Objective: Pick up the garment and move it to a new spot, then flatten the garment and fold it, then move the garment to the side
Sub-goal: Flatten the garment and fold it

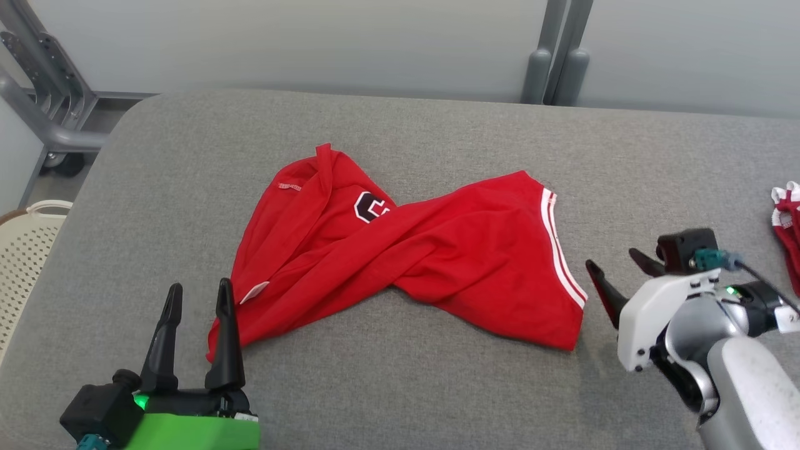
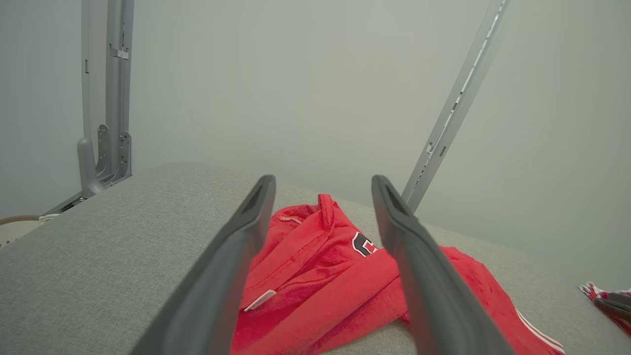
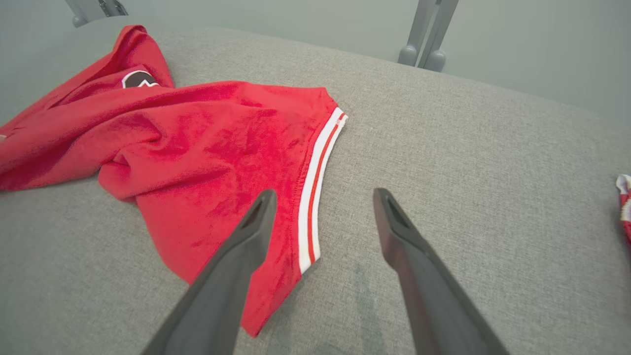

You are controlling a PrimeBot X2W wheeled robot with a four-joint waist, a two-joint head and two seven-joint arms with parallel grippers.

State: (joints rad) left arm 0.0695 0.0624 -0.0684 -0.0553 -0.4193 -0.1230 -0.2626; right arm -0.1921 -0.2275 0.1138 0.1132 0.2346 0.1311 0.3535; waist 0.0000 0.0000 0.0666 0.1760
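garment [image 1: 437, 250]: red, crumpled and twisted, mid-tabletop [image 1: 437, 387]
left tool [image 1: 199, 285]: fingers apart, empty, pointing away from the robot, by garment's near left corner
right tool [image 1: 612, 258]: fingers apart, empty, angled leftward, just beside striped hem [image 1: 560, 250]

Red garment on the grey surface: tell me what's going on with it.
Nobody holds it yet. The red garment lies twisted and crumpled on the grey padded table, not flattened or folded. The left gripper is open by its near left end, and the right gripper is open just off the white-striped hem, gripping nothing. Another red-and-white piece lies at the table's right edge.
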